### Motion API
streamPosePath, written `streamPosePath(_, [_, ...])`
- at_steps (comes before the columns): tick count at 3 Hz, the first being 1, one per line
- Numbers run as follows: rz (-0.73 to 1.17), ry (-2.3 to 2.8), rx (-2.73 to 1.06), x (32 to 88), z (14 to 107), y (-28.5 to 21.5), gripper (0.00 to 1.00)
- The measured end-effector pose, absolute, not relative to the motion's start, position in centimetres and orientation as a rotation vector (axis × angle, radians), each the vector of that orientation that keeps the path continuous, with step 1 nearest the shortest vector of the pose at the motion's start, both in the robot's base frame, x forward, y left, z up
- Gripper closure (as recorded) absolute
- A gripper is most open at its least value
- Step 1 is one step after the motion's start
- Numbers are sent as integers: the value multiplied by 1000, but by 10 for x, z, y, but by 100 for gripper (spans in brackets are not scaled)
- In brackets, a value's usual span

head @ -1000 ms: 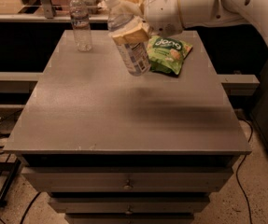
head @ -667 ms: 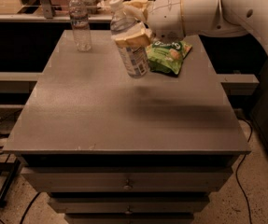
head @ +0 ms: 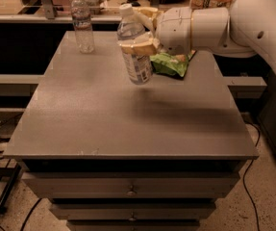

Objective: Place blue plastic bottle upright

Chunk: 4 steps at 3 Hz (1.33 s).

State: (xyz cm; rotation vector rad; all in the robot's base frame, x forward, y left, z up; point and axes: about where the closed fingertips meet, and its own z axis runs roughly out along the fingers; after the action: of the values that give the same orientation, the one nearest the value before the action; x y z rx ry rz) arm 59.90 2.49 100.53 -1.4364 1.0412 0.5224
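The blue plastic bottle (head: 134, 47) is clear with a white cap and a white label with dark print. It hangs nearly upright, cap up and tilted slightly left, just above the grey table (head: 104, 119) near the back middle. My gripper (head: 138, 36) comes in from the right on a white arm. It is shut on the bottle's middle, with a tan finger (head: 137, 46) across its front.
A slimmer clear bottle (head: 82, 22) stands upright at the table's back left corner. A green snack bag (head: 172, 64) lies just right of the held bottle, under my arm. Drawers sit below the tabletop. Cables lie on the floor at left.
The held bottle has swung from a clear tilt to nearly upright. The gripper has moved slightly right and down toward the table.
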Motion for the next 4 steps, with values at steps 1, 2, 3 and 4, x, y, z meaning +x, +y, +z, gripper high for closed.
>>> streamPosePath(1, [530,1012,-1380,599,998,20,100])
streamPosePath(2, [538,1002,-1352,598,992,18,100])
streamPosePath(3, [560,1004,-1320,598,980,18,100])
streamPosePath(4, [581,1009,-1288,598,970,17,100])
